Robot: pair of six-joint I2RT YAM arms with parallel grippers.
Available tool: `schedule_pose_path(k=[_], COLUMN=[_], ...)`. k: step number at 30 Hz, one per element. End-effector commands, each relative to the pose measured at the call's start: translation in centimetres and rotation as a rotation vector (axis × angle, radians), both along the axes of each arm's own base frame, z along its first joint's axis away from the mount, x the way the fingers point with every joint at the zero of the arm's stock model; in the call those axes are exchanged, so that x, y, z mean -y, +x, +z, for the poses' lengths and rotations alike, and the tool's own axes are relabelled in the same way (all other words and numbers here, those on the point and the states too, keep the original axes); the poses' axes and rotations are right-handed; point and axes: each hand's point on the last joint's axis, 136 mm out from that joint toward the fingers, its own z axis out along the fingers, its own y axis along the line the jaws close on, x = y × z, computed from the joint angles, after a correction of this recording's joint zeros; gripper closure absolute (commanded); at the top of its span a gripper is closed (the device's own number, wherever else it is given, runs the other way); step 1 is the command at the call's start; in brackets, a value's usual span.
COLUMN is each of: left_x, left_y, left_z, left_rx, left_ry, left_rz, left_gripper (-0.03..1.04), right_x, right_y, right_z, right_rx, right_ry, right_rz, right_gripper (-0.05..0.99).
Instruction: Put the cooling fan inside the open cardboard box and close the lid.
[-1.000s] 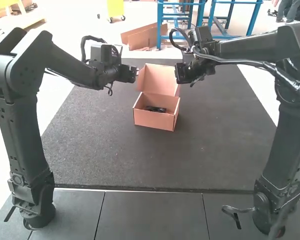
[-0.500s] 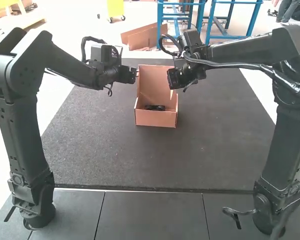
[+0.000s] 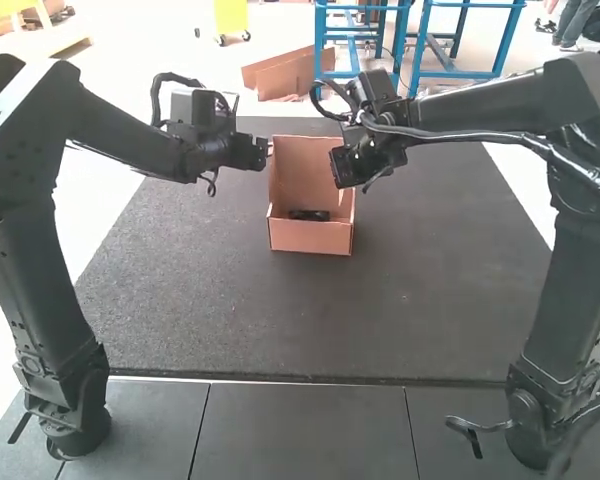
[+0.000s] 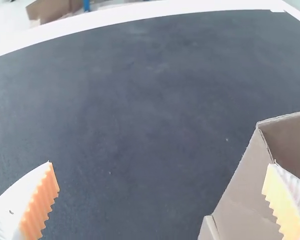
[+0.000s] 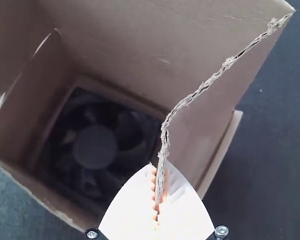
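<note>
Bright, even daylight; the box (image 5: 140, 50) interior lies shadowed.

Small brown cardboard box (image 3: 310, 235) mid-counter, open, its lid (image 3: 298, 170) standing nearly upright at the far side, black cooling fan (image 5: 95, 147) lying flat inside.

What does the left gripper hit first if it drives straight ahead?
Likely the cardboard box: its raised flap edge sits just inside one open jaw. Past that, black mat. Depth unclear.
</note>
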Motion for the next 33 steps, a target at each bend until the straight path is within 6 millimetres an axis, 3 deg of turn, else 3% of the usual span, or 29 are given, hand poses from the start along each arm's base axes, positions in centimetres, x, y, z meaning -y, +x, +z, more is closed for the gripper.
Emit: schedule_pose_path(k=[1,14,24,28,31,33], left_x=[1.2,4.4,3.6,1.5,-0.4,-1.2], left_y=[-1.2,-4.0,-5.2,-6.0,-6.4,-6.3], left_z=[1.1,-0.2,-1.5,-1.7,-0.6,1.1], left_rx=[0.016,-0.028,-0.084,-0.102,-0.085,-0.043], left_ry=[-0.026,-0.061,-0.043,0.032,0.063,0.061], left_rz=[-0.061,-0.207,-0.197,-0.127,-0.079,-0.046], left_gripper=[0.04,0.04,0.04,0.04,0.04,0.04], right_x=[-0.9,-0.4,-0.6,-0.9,-0.5,-0.2], right_y=[-1.3,-2.3,-3.4,-4.5,-5.1,-5.0], right_z=[2.2,1.1,-0.5,-1.6,-2.6,-2.9], right_rx=[0.037,0.017,-0.023,-0.061,-0.089,-0.095], right_ry=[0.029,0.029,0.021,0.018,0.003,0.000], right_rz=[0.042,0.046,0.062,0.086,0.089,0.080], right_gripper=[0.92,0.92,0.92,0.92,0.85,0.58])
